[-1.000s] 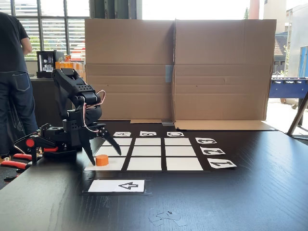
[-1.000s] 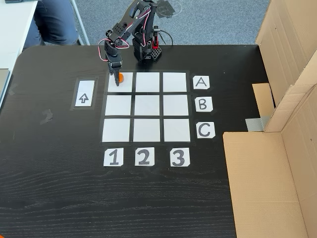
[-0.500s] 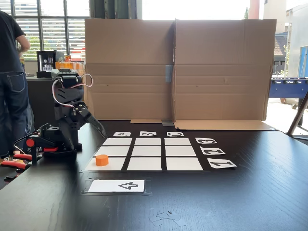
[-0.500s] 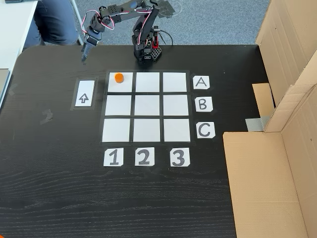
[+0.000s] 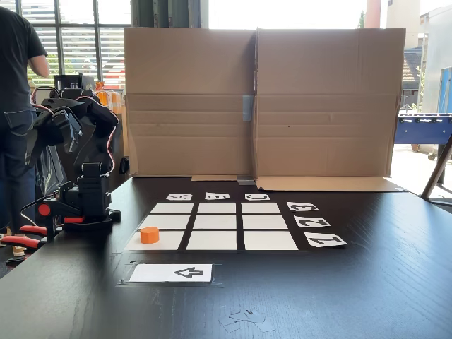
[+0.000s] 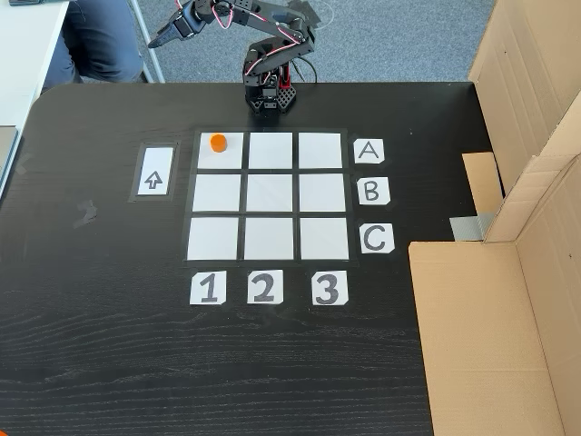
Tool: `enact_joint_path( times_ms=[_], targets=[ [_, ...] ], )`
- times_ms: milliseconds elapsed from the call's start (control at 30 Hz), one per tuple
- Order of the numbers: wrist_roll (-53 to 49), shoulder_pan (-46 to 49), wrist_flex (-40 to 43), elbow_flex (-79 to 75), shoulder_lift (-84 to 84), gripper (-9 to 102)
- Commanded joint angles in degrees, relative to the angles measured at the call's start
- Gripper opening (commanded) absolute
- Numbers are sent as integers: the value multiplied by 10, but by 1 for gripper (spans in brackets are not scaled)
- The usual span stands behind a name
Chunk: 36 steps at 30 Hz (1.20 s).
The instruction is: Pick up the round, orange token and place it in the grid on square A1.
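Token (image 6: 218,142) sits flat on square A1 (image 6: 227,156), the grid's (image 6: 269,195) corner cell under column 1 and beside row A, toward the cell's upper left in the top-down fixed view; in the low fixed view it stands upright on the near left cell (image 5: 149,235). A second ago my gripper straddled it there; half a second ago it had lifted clear and swung out left of the grid. Now the gripper (image 6: 163,38) is carried up and back past the table's (image 6: 109,318) far edge, well apart from the token, arm folded over its base (image 6: 270,95). It holds nothing; the jaws stand parted; whether they are closing I cannot tell at this size. Arrow card (image 6: 153,172) untouched beside the grid. I judge the placement done: token released inside A1, not over any black gap. Only the retreat to rest seems left.
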Motion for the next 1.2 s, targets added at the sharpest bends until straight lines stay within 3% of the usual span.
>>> enact_joint_path(
  times_ms=[0,100,600,1167],
  targets=[
    [-5,32,-3,36,69,11],
    [-9,51,0,95,139,0],
    [-43,102,-88,392,338,0],
    [-43,112,-15,455,382,0]
  ],
)
